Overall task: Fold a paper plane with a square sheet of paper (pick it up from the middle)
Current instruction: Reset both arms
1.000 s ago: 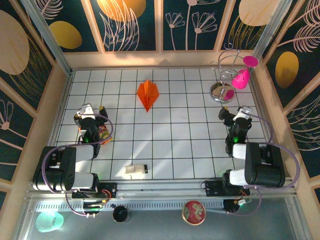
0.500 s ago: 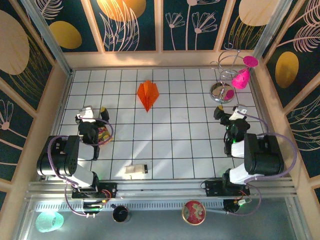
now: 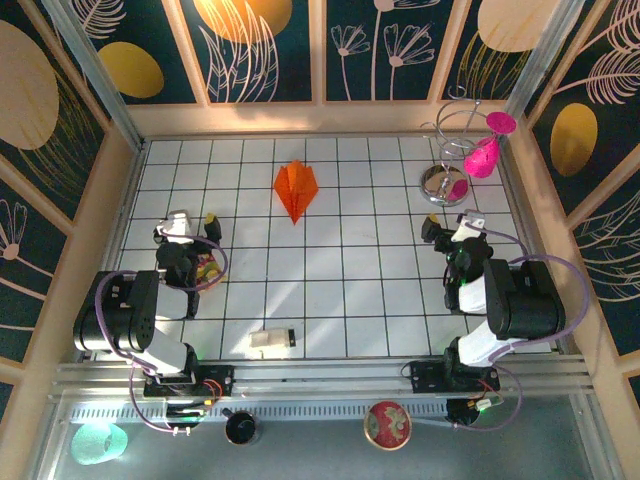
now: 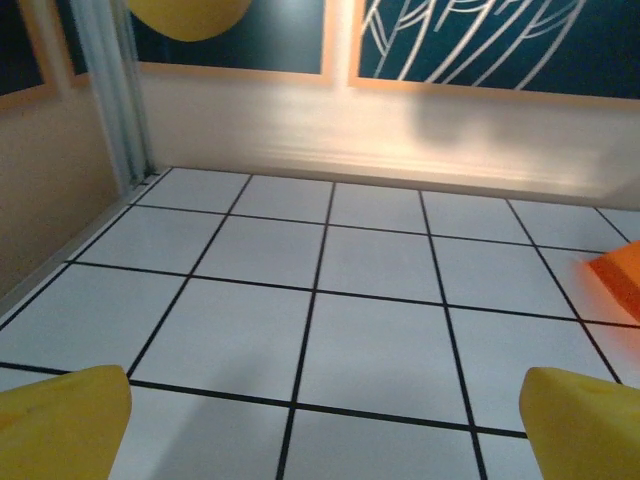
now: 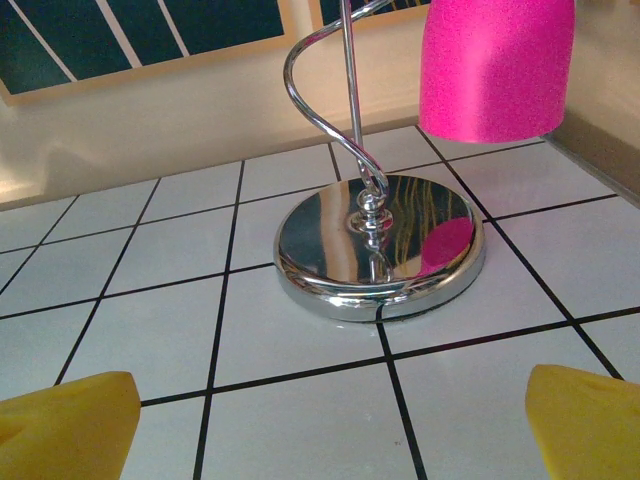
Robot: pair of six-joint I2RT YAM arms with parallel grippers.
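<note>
**Reading the fold as finished**

I see the paper plane lying toward the far wall, well apart from both claws. My left gripper and right gripper gape empty near their bases, presumably leaving it undisturbed.

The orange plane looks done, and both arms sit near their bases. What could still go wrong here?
The right gripper, open, faces the chrome stand at close range; a forward move might knock it or its pink cone. The left gripper, open too, hangs near the crinkled wrapper and could drag it along. The paper plane lies loose and light; a sweeping arm might shove it.
</note>
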